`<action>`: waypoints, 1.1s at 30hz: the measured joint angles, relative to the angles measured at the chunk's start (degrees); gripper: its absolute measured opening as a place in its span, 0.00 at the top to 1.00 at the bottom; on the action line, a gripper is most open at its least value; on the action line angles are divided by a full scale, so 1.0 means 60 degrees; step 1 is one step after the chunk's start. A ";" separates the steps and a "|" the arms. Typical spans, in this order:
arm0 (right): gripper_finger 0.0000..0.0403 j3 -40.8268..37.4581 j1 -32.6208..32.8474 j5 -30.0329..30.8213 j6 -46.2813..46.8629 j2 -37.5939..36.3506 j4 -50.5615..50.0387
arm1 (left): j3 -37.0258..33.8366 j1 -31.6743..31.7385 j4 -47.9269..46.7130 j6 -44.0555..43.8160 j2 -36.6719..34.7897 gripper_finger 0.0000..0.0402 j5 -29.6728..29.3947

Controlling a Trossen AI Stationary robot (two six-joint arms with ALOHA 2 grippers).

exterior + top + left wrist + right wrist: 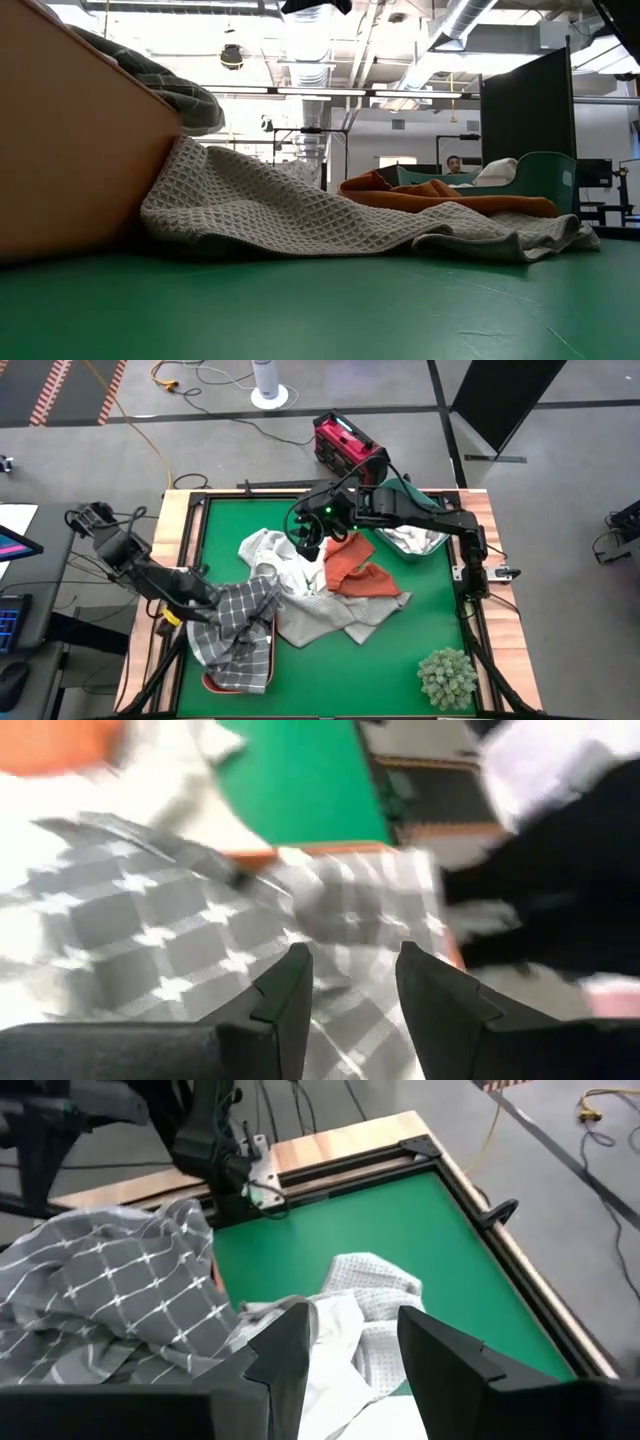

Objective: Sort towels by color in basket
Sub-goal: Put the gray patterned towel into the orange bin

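A grey checked towel (235, 625) (150, 920) lies draped over the rim of an orange basket (268, 660) at the table's near left. My left gripper (208, 600) (352, 960) hovers open just above it, with nothing between its fingers. White towels (275, 555) (350, 1295) lie heaped at mid-table on a pale waffle towel (330, 615) (300, 200). A rust-orange towel (355, 570) (450, 200) lies crumpled on their right side. My right gripper (305, 535) (352, 1320) hangs open above the white heap.
A teal basket (415, 540) (540, 170) with a white towel in it stands at the far right. A spiky pale-green plant ball (447, 678) sits at the near right corner. Bare green table shows at the far left and along the near edge.
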 joint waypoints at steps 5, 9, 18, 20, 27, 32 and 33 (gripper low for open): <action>0.55 0.0000 0.0044 -0.0003 0.0003 0.0000 0.0167 | -0.0610 0.0743 -0.0757 0.0543 0.0713 0.67 -0.0417; 0.55 0.0000 0.0183 -0.0004 0.0003 0.0000 0.0185 | -0.1930 0.1114 -0.0196 0.1069 0.1487 0.68 0.0324; 0.55 0.0000 0.0345 -0.0002 0.0229 0.0000 0.0015 | -0.4098 0.1182 0.2147 0.1091 0.2835 0.68 0.0783; 0.55 0.0000 0.0342 0.0000 0.0254 0.0000 -0.0082 | -0.4062 0.1182 0.2049 0.0915 0.2853 0.68 0.0834; 0.55 0.0000 0.0334 0.0000 0.0254 0.0000 -0.0274 | -0.2892 0.1182 0.1376 0.0687 0.2052 0.68 0.1464; 0.54 0.0000 0.0258 -0.0171 0.0364 0.0000 -0.0761 | -0.1742 0.1182 0.0867 0.0594 0.1287 0.68 0.1930; 0.53 0.0000 0.0212 -0.0274 0.0294 0.0000 -0.1077 | -0.1532 0.1182 0.0792 0.0585 0.1175 0.68 0.1958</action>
